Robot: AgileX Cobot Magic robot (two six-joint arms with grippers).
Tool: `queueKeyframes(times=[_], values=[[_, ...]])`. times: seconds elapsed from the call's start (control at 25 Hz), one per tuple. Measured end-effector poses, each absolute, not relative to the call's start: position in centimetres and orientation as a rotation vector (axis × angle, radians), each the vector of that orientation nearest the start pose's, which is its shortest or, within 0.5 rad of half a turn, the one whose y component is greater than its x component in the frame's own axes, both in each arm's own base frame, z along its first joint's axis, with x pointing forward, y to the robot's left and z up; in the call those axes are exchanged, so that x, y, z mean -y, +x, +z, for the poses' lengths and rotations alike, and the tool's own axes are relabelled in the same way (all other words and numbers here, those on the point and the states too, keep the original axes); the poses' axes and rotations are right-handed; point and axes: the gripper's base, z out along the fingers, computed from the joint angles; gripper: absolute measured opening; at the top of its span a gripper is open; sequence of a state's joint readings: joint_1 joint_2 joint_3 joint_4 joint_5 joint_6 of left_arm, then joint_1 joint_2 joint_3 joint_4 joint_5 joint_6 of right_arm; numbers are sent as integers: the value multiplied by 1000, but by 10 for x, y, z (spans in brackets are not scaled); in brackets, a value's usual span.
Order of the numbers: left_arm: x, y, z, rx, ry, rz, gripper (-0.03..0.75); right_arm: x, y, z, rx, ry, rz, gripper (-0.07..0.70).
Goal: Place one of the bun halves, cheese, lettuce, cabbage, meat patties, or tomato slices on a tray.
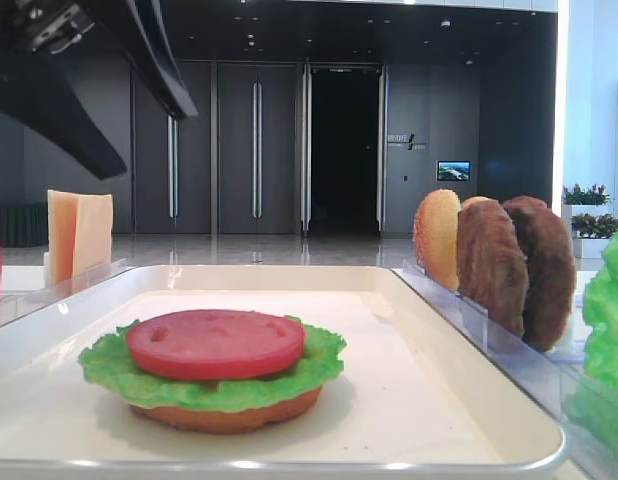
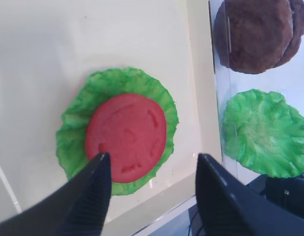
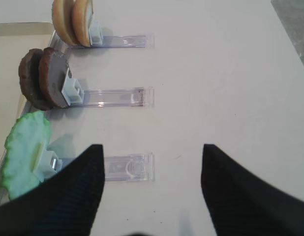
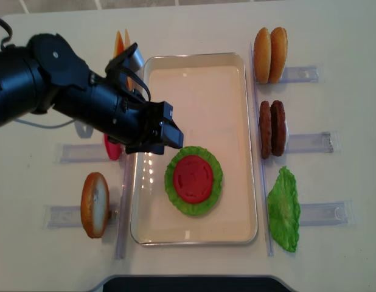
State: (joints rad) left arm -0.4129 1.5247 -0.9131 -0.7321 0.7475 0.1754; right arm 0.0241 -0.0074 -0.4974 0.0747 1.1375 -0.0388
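Three layers are stacked on the tray (image 4: 194,234): bun half (image 1: 227,415), lettuce (image 4: 173,185), tomato slice (image 4: 193,178) on top. Left gripper (image 2: 149,172) hovers open and empty above the stack. Right gripper (image 3: 152,167) waits open beside the holders (image 3: 117,96). Next, I judge, a patty (image 4: 271,128) needs fetching.

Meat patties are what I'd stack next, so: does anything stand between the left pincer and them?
Nothing visible blocks an overhead path. The left pincer hangs open above the tray; the meat patties stand upright beyond its right rim. Only the low tomato slice on lettuce sits nearby.
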Motion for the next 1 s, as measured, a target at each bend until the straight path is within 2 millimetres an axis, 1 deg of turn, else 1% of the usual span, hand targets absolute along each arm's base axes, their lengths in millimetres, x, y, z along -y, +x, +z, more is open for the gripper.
queueKeyframes(times=[0.08,0.24,0.32,0.6,0.72,0.92,1.0], values=[[153,252,238,-2786,170,-824,432,-6,-9,271,-2114,-74,82,440],[153,259,256,-2762,207,-773,508,-6,-9,271,-2114,-74,82,440],[153,262,262,-2747,210,-764,532,-6,-9,271,-2114,-74,82,440],[148,266,268,-2762,219,-652,545,-6,-9,271,-2114,-74,82,440],[142,269,272,-2780,232,-532,545,-6,-9,271,-2114,-74,82,440],[128,278,286,-2763,284,-253,545,-6,-9,271,-2114,-74,82,440],[119,281,290,-2763,287,-143,545,-6,-9,271,-2114,-74,82,440]])
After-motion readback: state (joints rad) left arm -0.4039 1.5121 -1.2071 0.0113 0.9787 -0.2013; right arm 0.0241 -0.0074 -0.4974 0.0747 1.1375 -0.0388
